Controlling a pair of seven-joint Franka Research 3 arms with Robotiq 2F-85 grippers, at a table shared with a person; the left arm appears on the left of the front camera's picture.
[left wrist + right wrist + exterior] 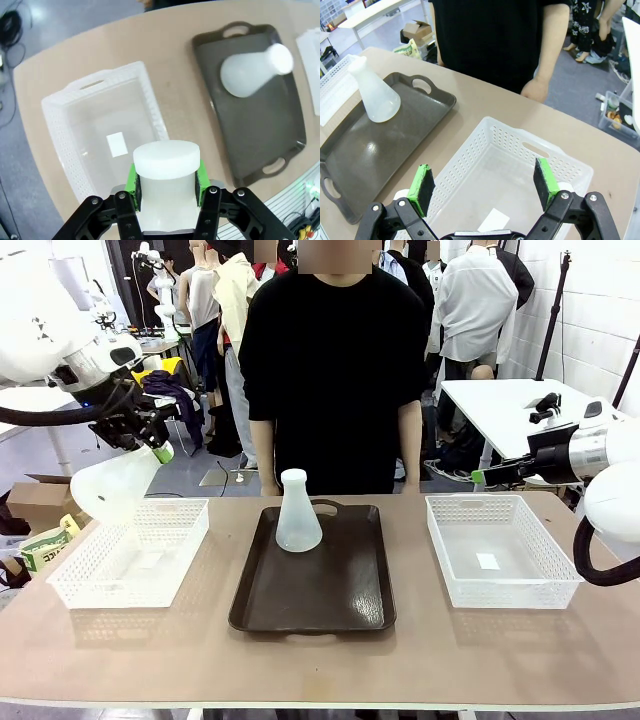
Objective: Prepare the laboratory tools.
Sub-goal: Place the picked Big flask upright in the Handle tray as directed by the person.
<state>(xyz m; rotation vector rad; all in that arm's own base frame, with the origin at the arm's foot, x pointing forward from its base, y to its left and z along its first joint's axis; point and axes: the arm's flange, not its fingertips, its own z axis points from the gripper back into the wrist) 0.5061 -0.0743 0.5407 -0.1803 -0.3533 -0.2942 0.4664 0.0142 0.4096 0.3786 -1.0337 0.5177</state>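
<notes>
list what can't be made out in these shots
- Left wrist view: the base of the frosted white conical flask held in the left pincer is cut off behind its fingers and the bottom edge.
- Front view: the right pincer is small and far off; its jaw gap cannot be read there.
- Right wrist view: any print on the white slip in the white mesh basket is too small.

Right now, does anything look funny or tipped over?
Nothing is spilled. One flask stands upright on the brown tray; the other flask hangs sideways in the left gripper's fingers above the left basket.

Tray point(330, 610) front half free; flask point(297, 512) blocks rear.
</notes>
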